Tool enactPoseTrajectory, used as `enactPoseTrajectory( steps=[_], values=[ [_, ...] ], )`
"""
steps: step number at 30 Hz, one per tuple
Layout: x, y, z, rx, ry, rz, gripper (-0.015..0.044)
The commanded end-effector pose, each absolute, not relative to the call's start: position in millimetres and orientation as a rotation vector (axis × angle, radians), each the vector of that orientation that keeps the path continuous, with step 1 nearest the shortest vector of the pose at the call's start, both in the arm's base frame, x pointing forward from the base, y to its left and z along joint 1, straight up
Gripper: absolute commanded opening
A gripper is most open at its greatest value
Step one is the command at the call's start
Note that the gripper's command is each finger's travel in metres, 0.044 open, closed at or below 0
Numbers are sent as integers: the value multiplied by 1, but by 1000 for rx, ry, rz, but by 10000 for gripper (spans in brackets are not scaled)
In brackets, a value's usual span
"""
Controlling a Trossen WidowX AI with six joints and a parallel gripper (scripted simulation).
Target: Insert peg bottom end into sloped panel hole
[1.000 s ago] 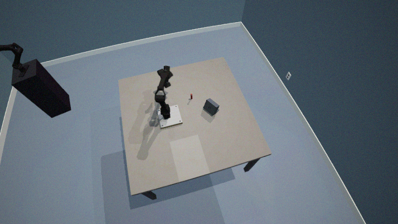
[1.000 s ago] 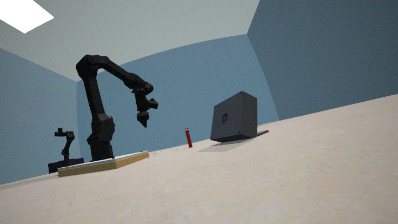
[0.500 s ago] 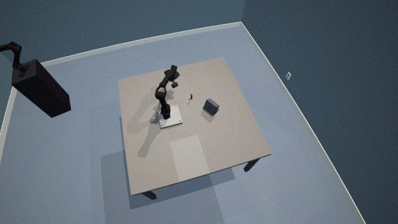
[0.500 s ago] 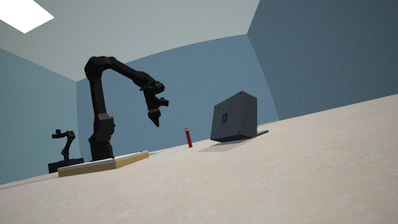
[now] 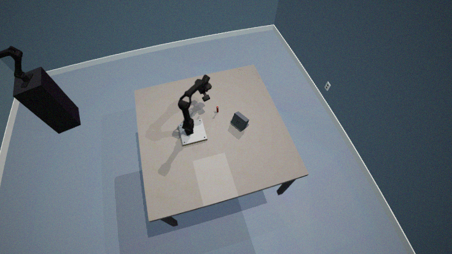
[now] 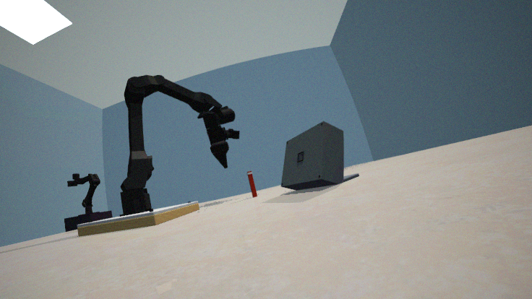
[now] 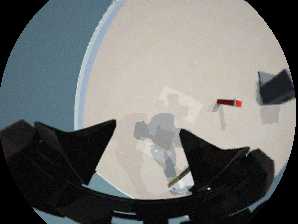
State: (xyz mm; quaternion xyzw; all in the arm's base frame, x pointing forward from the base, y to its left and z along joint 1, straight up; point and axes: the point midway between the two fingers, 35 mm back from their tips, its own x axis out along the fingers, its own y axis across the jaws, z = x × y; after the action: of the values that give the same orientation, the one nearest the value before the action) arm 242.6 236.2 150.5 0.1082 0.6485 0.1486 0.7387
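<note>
A red peg [image 5: 217,109] [image 6: 252,184] [image 7: 227,102] with a light band near its top stands upright on the table [image 5: 252,164]. The dark grey sloped panel [image 5: 239,121] [image 6: 331,163] [image 7: 277,88] stands beyond it, on the side away from the arm's base. Its face has one square-looking hole [image 6: 300,157], small in the top view. My gripper [image 6: 225,167] [image 7: 149,127] is open and empty. It hangs in the air above the table, higher than the peg and off to its side. In the wrist view the peg is to the right, beyond the right finger, not between the fingers.
The arm's base stands on a white plate [image 5: 197,134] [image 6: 174,209] with a wooden-coloured edge. A second arm on a dark block [image 5: 47,100] stands away from the table. The arm's shadows fall on the table.
</note>
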Motion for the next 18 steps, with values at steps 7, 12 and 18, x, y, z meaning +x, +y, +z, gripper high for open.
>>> enactPoseTrajectory(
  steps=[7, 12, 18],
  values=[
    [278, 198, 141, 137, 1426, 240, 440],
    [291, 176, 135, 82, 1439, 205, 440],
    [304, 149, 129, 17, 1464, 167, 440]
  ],
)
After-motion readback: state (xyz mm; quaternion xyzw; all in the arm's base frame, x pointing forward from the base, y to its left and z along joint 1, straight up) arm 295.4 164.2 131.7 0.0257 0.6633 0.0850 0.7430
